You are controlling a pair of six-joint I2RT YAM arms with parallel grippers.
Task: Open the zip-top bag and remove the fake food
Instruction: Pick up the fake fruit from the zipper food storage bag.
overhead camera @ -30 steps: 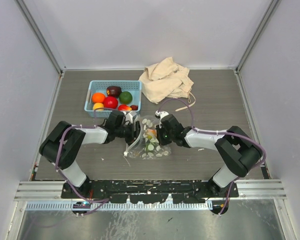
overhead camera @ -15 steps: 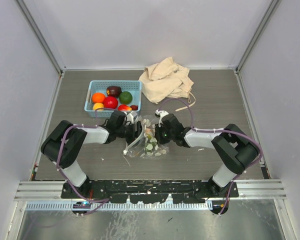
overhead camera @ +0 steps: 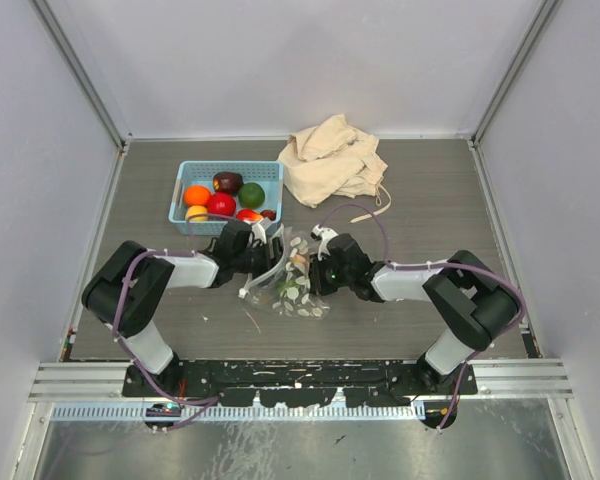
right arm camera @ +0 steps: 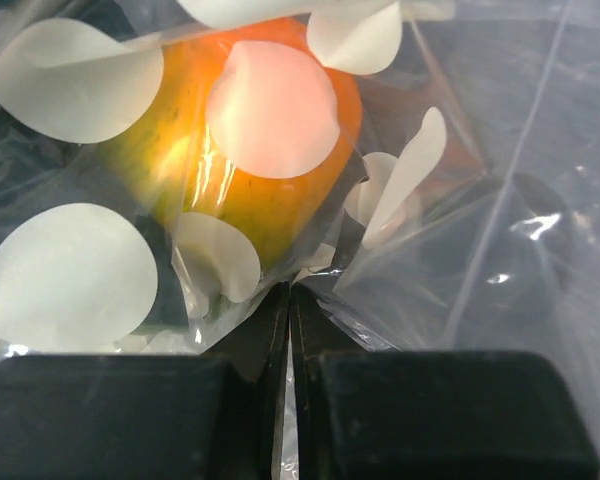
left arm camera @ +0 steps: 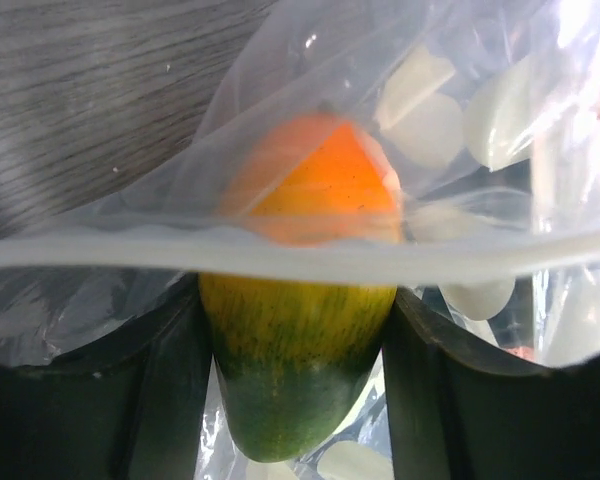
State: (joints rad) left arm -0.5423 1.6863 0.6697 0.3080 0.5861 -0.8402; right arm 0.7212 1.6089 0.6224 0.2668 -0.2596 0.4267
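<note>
Where the grey wood-grain worktop (overhead camera: 430, 220) meets the far wall, a beige cloth bag (overhead camera: 330, 160) lies crumpled, its drawstring trailing toward the near side. Just left of it sits a light blue perforated basket (overhead camera: 193, 166). It holds a cluster of fake fruits (overhead camera: 223, 197): orange, dark maroon, green, red and yellow, packed touching one another.

Both arms reach inward from the near edge and meet mid-worktop, nearer than the basket. Between them is the zip-top bag (overhead camera: 298, 290), clear plastic with white dots. Its lower part rests on the worktop and its upper part is lifted between the two claws.

Left claw (overhead camera: 271, 258): comes in from the bag's left. Its wrist view shows it grasping a fake mango (left arm camera: 300, 330), one dark finger (left arm camera: 130, 400) pressed against each flank of the piece. The mango is green at the near tip, yellow through the middle and orange at the far end. The bag's white zip strip (left arm camera: 100, 250) crosses it: the orange end lies behind plastic, while the green and yellow end is bare on the near side of the strip.

Right claw (overhead camera: 317, 272): on the bag's right, clenched. In its wrist view the two fingers meet with only a sliver between them, pinching a fold of the dotted film. The mango shows through the plastic just beyond the fingertips.
</note>
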